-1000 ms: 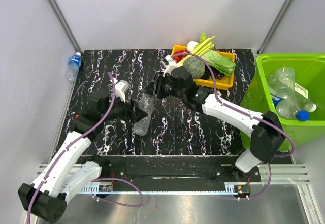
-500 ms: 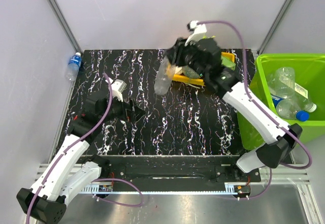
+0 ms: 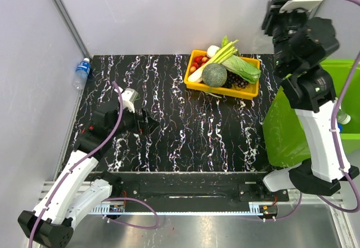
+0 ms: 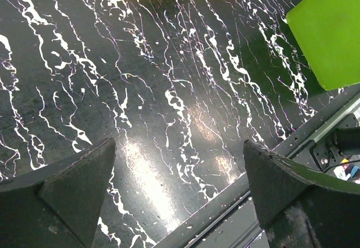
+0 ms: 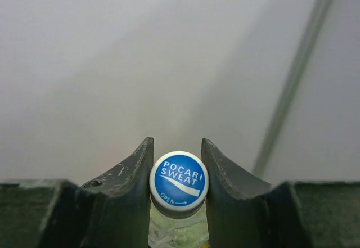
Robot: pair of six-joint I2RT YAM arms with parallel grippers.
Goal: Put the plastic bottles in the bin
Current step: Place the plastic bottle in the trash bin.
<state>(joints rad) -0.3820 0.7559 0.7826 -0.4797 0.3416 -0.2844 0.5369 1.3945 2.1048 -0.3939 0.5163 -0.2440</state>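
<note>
Right gripper point(image 5: 177, 142) is clamped on a bottle point(image 5: 179, 214), a finger pressed to each side of its blue cap point(image 5: 179, 180); the cap faces the wrist camera head-on and reads POCARI SWEAT in white, so the long axis runs away from the lens behind it; only a sliver of clear plastic shows under the cap. From the top view the right arm point(image 3: 315, 90) is reared up high over the bin point(image 3: 281, 124), near the back wall, and the bottle itself shows faintly there against the plain grey wall, just below and left of the fingers. The bin is lime green, thick-rimmed, and sits off the table's point(image 3: 185, 130) right edge. Left gripper point(image 4: 177, 169) is spread wide with nothing in it, low over bare black marble, with the table's near edge close below and a bin corner up right. Yellow tray point(image 3: 225, 92) of veg sits at the far edge. Another bottle by the wall point(image 3: 82, 71), blue cap and label, lies off the far-left corner.
</note>
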